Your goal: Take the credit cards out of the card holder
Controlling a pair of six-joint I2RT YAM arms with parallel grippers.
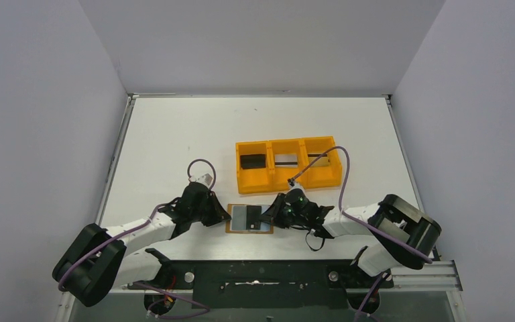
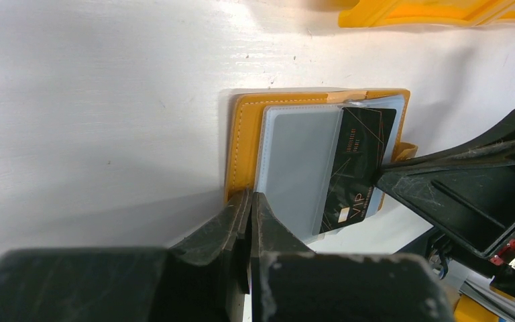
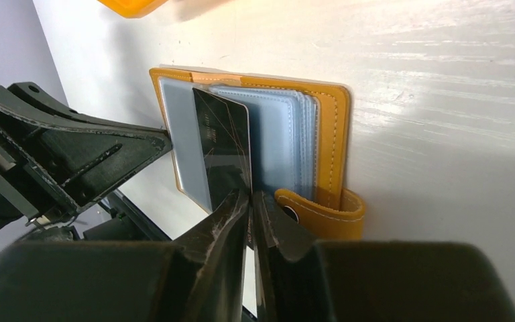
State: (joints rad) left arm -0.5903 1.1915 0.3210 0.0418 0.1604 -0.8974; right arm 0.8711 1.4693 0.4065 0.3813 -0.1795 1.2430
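Note:
The tan-orange card holder (image 1: 236, 228) lies open on the table near the front edge, with its clear inner sleeves up. My left gripper (image 1: 222, 216) is shut on the holder's left edge (image 2: 241, 144), its tips meeting there (image 2: 250, 199). A dark credit card (image 2: 359, 164) marked VIP sticks partway out of a sleeve, tilted. My right gripper (image 1: 268, 218) is shut on that card's near edge (image 3: 222, 141), its tips beside the snap tab (image 3: 322, 211). The holder's right panel (image 3: 327, 134) lies flat, with several pale sleeves stacked on it.
The bright orange three-compartment tray (image 1: 288, 178) stands just beyond the holder. Its left compartment holds a dark card (image 1: 253, 162). A dark strip shows in the middle compartment. The right arm's purple cable loops over the tray's right end (image 1: 344, 168).

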